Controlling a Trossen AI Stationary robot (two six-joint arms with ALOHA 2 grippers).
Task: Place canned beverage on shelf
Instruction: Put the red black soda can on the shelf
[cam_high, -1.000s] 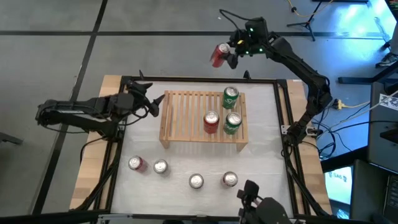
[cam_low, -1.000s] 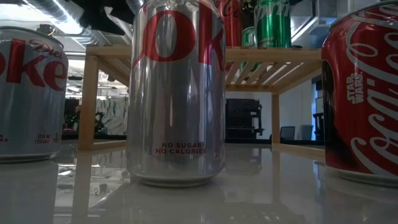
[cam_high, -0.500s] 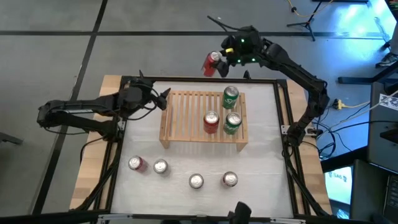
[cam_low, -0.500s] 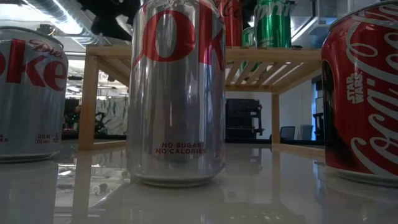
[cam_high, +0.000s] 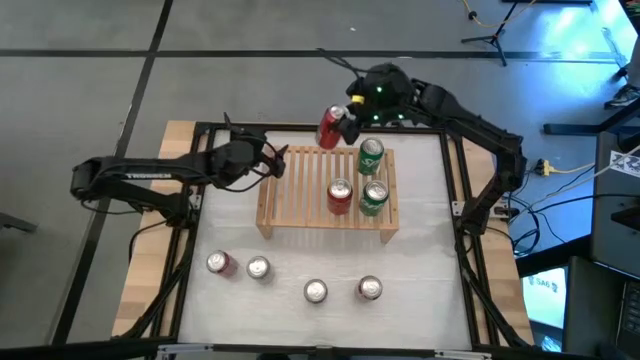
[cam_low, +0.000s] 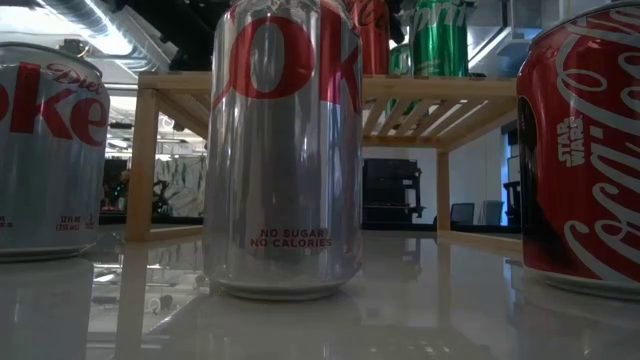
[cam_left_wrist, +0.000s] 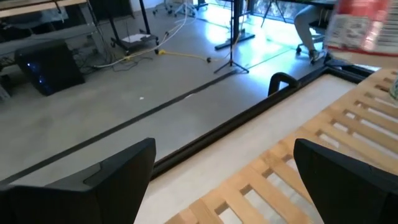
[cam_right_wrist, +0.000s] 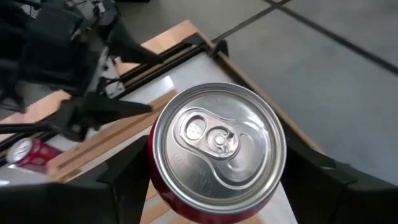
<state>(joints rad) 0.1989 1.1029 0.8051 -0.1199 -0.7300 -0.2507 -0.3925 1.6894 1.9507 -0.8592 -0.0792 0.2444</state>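
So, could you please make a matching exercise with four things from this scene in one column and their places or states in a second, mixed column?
Things:
1. left end effector
2. right end effector
3. shelf
4. silver can

Places or states:
A. light wood, carries three upright cans
B. open and empty, at the shelf's left end
C. stands on the white table in front of the shelf
D. shut on a red can over the shelf's far edge

Right pairs: 1-B, 2-D, 3-A, 4-C
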